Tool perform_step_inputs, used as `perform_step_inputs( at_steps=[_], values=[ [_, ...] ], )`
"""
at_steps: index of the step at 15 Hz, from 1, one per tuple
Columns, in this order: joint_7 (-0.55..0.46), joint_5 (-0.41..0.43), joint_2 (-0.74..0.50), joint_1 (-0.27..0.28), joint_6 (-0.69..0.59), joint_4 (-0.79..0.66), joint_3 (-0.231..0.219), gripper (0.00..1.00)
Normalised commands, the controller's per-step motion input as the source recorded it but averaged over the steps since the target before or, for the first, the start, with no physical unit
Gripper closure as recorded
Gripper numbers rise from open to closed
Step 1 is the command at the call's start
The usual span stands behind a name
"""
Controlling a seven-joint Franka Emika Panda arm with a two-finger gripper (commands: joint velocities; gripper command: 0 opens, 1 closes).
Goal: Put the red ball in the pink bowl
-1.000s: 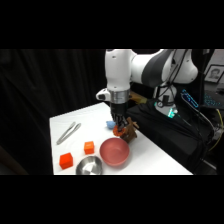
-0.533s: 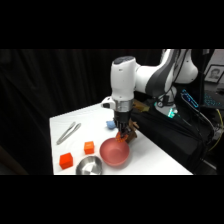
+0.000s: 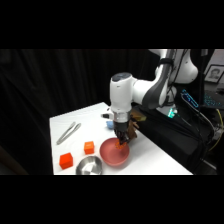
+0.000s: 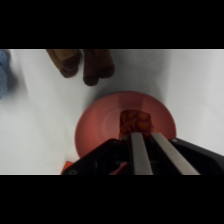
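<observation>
Two orange-red blocks (image 3: 65, 160) (image 3: 89, 147) sat at the table's left in front of the tongs (image 3: 68, 132), with the steel bowl (image 3: 89, 165) beside the pink bowl (image 3: 115, 152). Over that pink bowl hung the gripper (image 4: 141, 134), its fingers clamped on the red ball (image 4: 134, 121), above the bowl's middle.

Side cam: fixed, off table (image 3: 90, 117) corner, looks across/down, far. Wrist cam: close, looks straight down. Both show pink bowl (image 3: 114, 153) (image 4: 100, 125).
</observation>
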Motion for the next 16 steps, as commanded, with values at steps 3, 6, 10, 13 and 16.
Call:
perform_step_inputs(
  at_steps=[3,6,10,13,16],
  values=[
    [0.00,-0.073,0.17,0.088,0.15,0.13,-0.095,0.98],
    [-0.03,-0.037,0.14,0.078,0.09,0.14,-0.087,0.65],
    [-0.03,-0.029,0.06,0.074,0.03,0.12,-0.095,0.36],
    [-0.03,-0.017,-0.03,0.062,-0.08,0.11,-0.085,0.13],
    [-0.05,0.023,-0.17,0.045,-0.21,0.04,-0.045,0.00]
  ],
)
